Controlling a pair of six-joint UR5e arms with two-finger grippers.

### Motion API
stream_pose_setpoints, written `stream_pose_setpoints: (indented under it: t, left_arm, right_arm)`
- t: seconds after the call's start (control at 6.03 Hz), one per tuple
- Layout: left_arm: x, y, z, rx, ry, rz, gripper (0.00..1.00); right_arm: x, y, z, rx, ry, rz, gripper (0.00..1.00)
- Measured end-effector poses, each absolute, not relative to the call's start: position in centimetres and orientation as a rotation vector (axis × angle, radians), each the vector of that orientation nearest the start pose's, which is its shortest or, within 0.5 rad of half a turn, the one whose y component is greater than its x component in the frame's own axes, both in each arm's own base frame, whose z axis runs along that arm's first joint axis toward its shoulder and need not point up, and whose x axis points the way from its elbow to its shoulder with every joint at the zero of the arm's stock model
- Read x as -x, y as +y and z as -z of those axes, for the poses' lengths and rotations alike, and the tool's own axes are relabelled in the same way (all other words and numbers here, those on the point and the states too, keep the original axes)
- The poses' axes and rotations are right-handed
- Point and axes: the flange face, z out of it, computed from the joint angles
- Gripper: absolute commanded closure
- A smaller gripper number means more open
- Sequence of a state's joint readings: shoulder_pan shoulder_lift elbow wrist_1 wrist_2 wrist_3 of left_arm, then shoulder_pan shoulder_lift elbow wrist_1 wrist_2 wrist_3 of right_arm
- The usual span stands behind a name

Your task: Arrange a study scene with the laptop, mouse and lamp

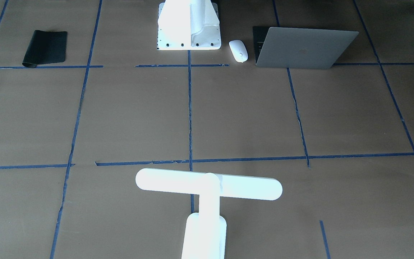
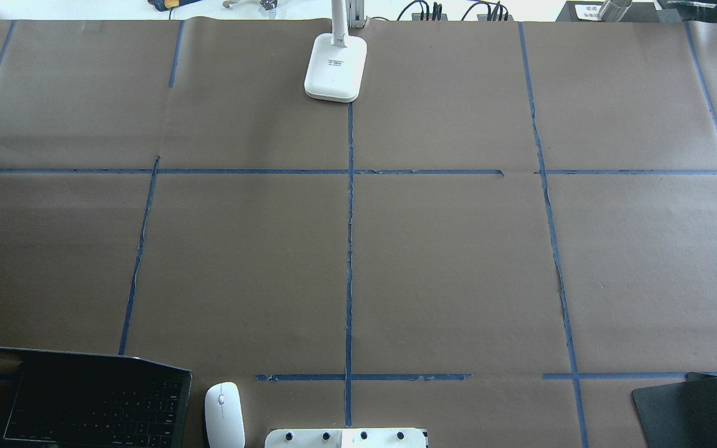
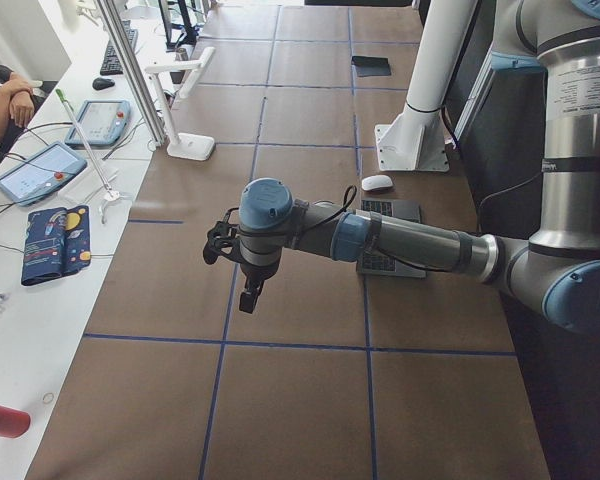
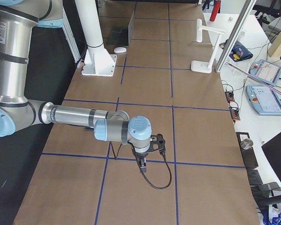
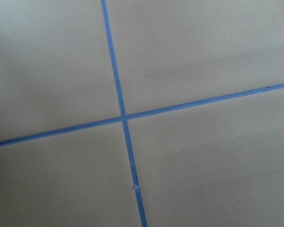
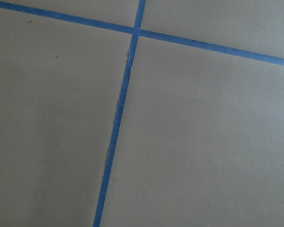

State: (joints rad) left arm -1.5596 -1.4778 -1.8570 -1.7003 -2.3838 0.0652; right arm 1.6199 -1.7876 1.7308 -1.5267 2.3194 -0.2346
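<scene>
The grey laptop (image 1: pixel 306 46) stands open at the robot's edge of the table, its black keys in the overhead view (image 2: pixel 91 404). The white mouse (image 1: pixel 238 50) lies beside it, between the laptop and the robot's mount (image 2: pixel 223 414). The white lamp (image 1: pixel 208 185) stands upright at the far middle edge, its base in the overhead view (image 2: pixel 335 65). My left gripper (image 3: pixel 245 285) hangs over the table's left end, far from all three. My right gripper (image 4: pixel 143 164) hangs over the right end. Both show only in side views, so I cannot tell if they are open or shut.
A black mat (image 1: pixel 45 48) lies at the robot's edge on its right side (image 2: pixel 685 410). The white blocky mount (image 1: pixel 189 25) stands at the middle. Blue tape lines cross the brown paper. A side bench with tablets (image 3: pixel 35 170) and a person's arm (image 3: pixel 5 100) lies beyond the lamp.
</scene>
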Motion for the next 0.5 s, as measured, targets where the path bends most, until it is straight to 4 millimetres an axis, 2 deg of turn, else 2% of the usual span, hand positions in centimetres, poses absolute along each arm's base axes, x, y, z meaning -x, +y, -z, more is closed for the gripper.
stream_pose_setpoints:
  t: [0.17, 0.5]
  left_arm:
    - [3.1, -46.1, -53.2, -0.428, 0.802, -0.299, 0.00]
    - [-2.1, -45.3, -49.2, -0.607, 0.863, -0.499, 0.00]
  right_arm:
    - [-8.5, -39.5, -67.5, -0.092, -0.744, 0.171, 0.00]
    - [-8.5, -39.4, -67.6, -0.089, -0.743, 0.171, 0.00]
